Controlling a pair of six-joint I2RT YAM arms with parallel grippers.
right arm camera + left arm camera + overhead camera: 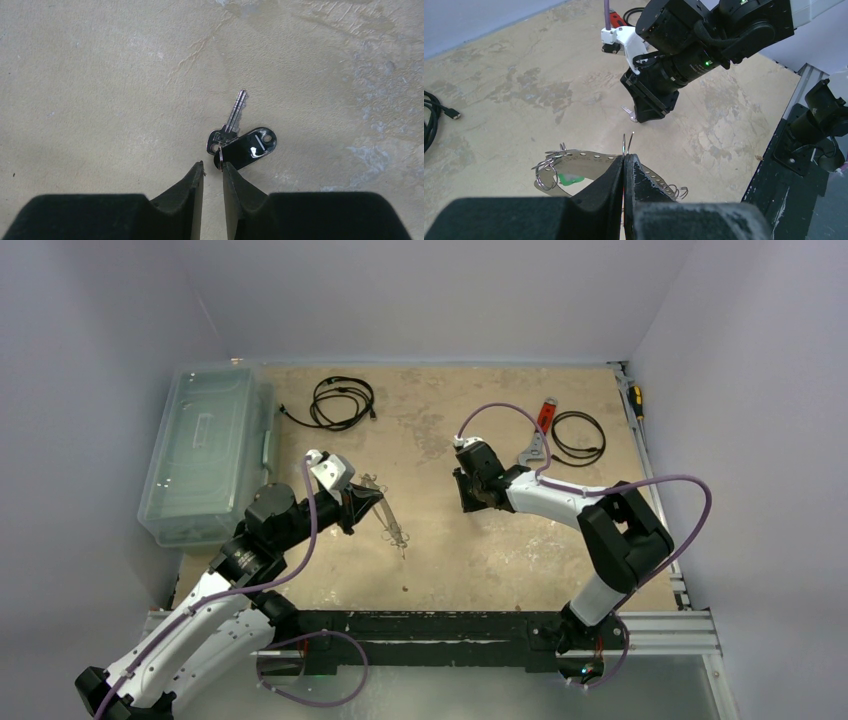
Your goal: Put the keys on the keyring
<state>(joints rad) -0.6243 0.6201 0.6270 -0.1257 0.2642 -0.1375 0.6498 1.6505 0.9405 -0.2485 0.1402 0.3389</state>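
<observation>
Left hand (625,160) clamps the keyring (627,142); right hand (212,167), jaws barely parted, should pinch the key (232,117) head at 1 o'clock squarely

I'm seeing the left arm (190,635) and right arm (545,498) showing white shells, black joints, purple cables (709,505), black wedge-shaped gripper fingers (185,200), and a green light (707,63) glowing on the right wrist.

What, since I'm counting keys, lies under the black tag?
One silver key appears to slip its head partly under the black tag; its blade lies clear. Anything else beneath is covered.
</observation>
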